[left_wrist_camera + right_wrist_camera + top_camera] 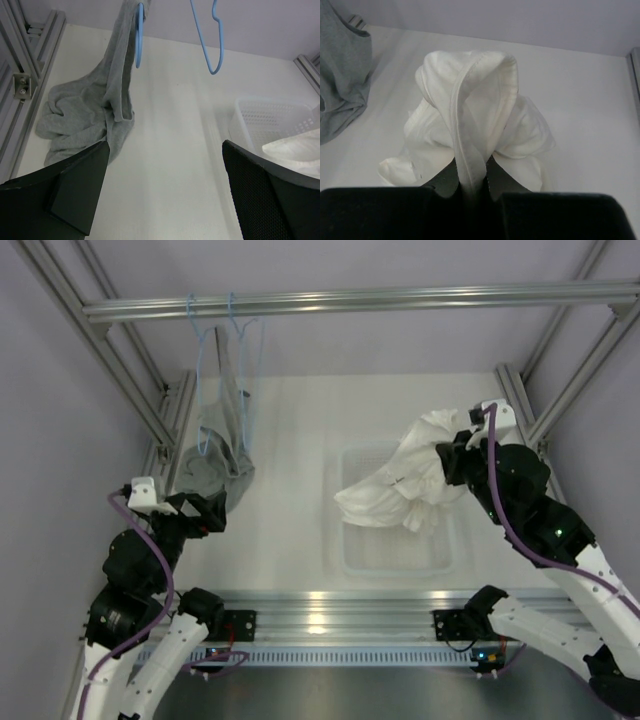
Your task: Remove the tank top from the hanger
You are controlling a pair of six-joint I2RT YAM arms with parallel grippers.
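The white tank top (400, 485) hangs bunched from my right gripper (452, 462) above the clear plastic basket (392, 548). In the right wrist view the gripper (471, 175) is shut on a folded hem of the tank top (470, 115). Two light-blue hangers hang from the top rail; the right one (248, 370) is bare, and it also shows in the left wrist view (210, 45). The left one (205, 380) carries the grey garment. My left gripper (205, 512) is open and empty near the table's left side, seen open in the left wrist view (165, 195).
The grey garment (215, 455) drapes from the left hanger (139, 35) down onto the table (85, 115). Aluminium frame posts (130, 370) stand at left and right. The basket's corner (265, 120) lies right of my left gripper.
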